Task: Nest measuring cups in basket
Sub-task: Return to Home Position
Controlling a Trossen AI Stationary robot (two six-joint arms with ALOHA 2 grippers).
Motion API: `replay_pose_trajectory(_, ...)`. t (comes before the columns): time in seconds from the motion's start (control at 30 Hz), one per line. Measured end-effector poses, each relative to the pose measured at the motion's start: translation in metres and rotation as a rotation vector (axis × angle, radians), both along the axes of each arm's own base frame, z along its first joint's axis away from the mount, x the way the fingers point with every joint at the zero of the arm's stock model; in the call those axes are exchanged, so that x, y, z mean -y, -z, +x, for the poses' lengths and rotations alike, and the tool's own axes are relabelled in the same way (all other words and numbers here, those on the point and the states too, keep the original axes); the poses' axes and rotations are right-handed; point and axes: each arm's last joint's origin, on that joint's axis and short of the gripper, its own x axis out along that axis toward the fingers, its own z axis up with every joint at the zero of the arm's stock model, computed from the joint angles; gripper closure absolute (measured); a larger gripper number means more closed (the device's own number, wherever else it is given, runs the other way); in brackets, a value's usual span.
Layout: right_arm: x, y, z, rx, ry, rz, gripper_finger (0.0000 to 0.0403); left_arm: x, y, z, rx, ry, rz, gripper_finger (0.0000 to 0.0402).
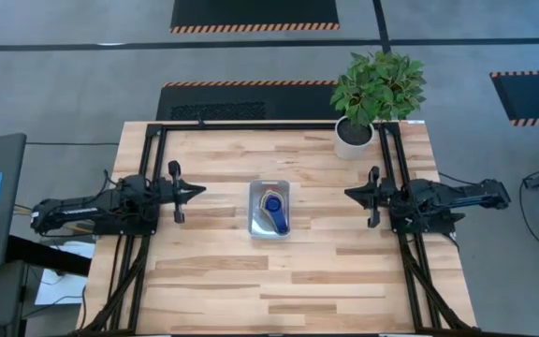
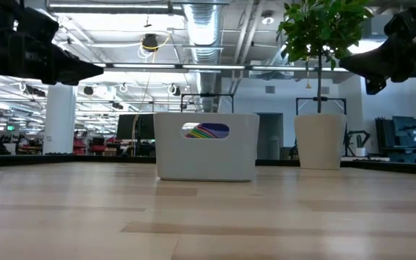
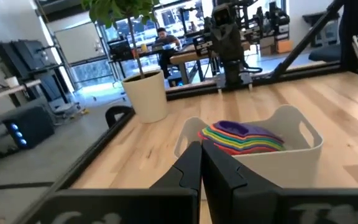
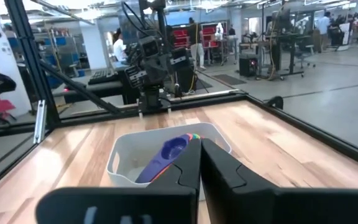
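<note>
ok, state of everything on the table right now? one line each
measuring cups: nested in one stack, inside the basket, blue one on top.
basket: upright at the centre of the table, holding the stack.
left gripper: jaws shut, empty, at the left side.
right gripper: jaws shut, empty, at the right side.
plant pot: upright, far right corner.

the left gripper (image 1: 197, 191) is pointing inward, its fingers pressing together, its arm lying folded low. the right gripper (image 1: 349, 194) is facing it, well apart, fingers likewise closed.
</note>
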Motion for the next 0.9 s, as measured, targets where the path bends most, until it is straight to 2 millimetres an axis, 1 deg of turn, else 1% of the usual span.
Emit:
replay_pose_trajectory(0.2,0.0,0.0002,0.0,-0.001,0.0,0.0,0.0366,0.0,0.0001,0.0,0.022,-0.002,-0.129,0.0401)
replay_pose_trajectory(0.3,0.0,0.0002,0.0,-0.001,0.0,0.0,0.0369,0.0,0.0001,0.0,0.027,-0.003,-0.16,0.0401)
replay_pose_trajectory(0.6,0.0,0.0002,0.0,-0.001,0.0,0.0,0.0376,0.0,0.0001,0.0,0.029,-0.003,-0.167,0.0401)
replay_pose_trajectory(0.9,0.0,0.0003,0.0,-0.001,0.0,0.0,0.0365,0.0,0.0001,0.0,0.029,-0.003,-0.167,0.0401)
